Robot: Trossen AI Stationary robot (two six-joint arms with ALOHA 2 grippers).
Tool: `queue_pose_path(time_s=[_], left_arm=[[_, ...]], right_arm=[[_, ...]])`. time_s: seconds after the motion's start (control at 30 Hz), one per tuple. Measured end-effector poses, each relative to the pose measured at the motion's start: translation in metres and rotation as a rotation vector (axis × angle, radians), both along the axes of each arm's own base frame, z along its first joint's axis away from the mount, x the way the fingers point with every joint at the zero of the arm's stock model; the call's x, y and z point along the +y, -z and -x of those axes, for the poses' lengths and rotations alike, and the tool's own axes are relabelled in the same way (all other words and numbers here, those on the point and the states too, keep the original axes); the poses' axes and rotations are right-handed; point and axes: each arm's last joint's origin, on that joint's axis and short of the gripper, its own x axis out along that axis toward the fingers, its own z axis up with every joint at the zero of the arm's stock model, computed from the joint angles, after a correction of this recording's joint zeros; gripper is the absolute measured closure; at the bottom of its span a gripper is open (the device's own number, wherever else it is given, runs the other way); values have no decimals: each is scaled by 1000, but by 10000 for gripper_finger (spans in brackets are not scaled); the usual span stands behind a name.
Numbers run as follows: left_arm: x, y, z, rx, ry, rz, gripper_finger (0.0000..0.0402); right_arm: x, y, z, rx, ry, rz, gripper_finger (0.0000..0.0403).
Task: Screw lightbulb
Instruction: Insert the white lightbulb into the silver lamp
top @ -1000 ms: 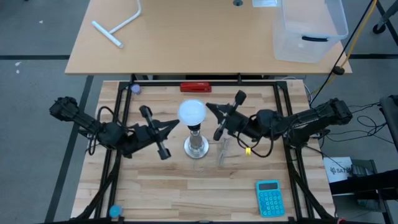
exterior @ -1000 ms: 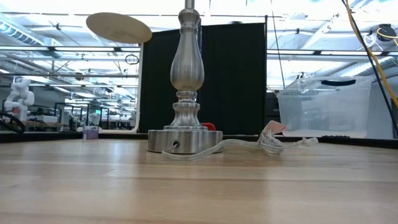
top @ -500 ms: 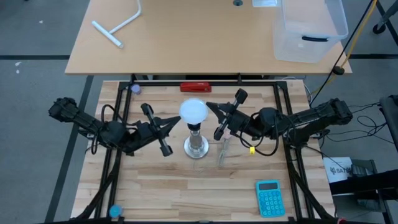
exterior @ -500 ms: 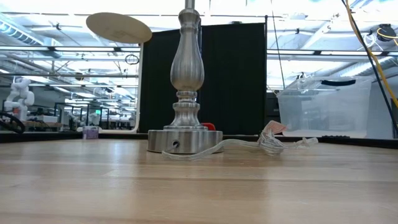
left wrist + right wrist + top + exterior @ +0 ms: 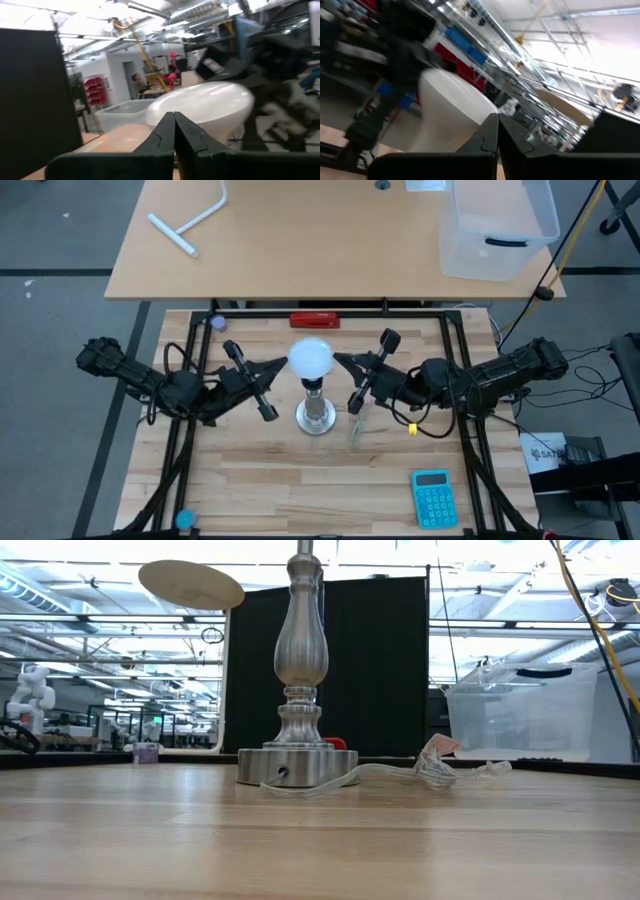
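The white lightbulb (image 5: 310,358) sits with its base down in the top of the upright silver lamp stand (image 5: 316,416) at the table's middle. The low view shows only the stand's round foot and column (image 5: 297,762); the bulb is above that picture. My left gripper (image 5: 283,365) is shut, level, its tips touching the left side of the bulb's head. My right gripper (image 5: 338,358) is shut, level, its tips touching the right side of the head. The bulb shows beyond the shut fingertips in the left wrist view (image 5: 205,107) and in the right wrist view (image 5: 450,110).
A clear cord with a clear-pink piece (image 5: 357,425) lies right of the stand's foot. A blue calculator (image 5: 432,498) lies at the near right and a red block (image 5: 314,320) at the far edge. A clear bin (image 5: 497,225) and a white T-piece (image 5: 190,220) lie on the table behind.
My left gripper has moved a little toward the table's far edge, staying beside the bulb. My right gripper has moved a little toward the table's near edge. The bulb stays on the stand.
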Motion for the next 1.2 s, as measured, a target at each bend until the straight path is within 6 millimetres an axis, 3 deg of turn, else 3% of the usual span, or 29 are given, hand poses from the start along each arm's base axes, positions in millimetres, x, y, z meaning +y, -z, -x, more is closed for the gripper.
queue_pose_path(time_s=[0.47, 0.67, 1.2], left_arm=[[13, 4, -6, 21, -63, 8, 402], [7, -7, 5, -20, -51, -43, 402], [-26, -13, 20, -48, 139, -133, 402]], right_arm=[[19, 8, 2, 72, -55, 44, 403], [20, 13, 1, 122, -43, 47, 403], [-15, 6, -3, 58, 151, -4, 403]])
